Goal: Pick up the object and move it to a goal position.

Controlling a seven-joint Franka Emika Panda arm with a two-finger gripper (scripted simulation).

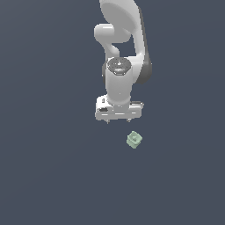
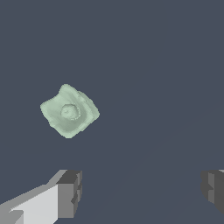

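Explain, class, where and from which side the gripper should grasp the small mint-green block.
Grip the mint-green block across two opposite flat side faces, coming straight down from above. Its recessed face points up and it sits rotated, so the open gripper, now offset, should probably turn to match.

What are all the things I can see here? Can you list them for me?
block: one, pale mint green, lying on the dark floor, toward the exterior view's right of the gripper and apart from it; the wrist view shows a round knob on its upper face and knobby edges.
floor: one, plain dark blue-grey, fills the whole background.
arm: one, white with dark joints, coming down from the top of the exterior view.
gripper: one, white body with dark fingers, open, holding nothing, not over the block.
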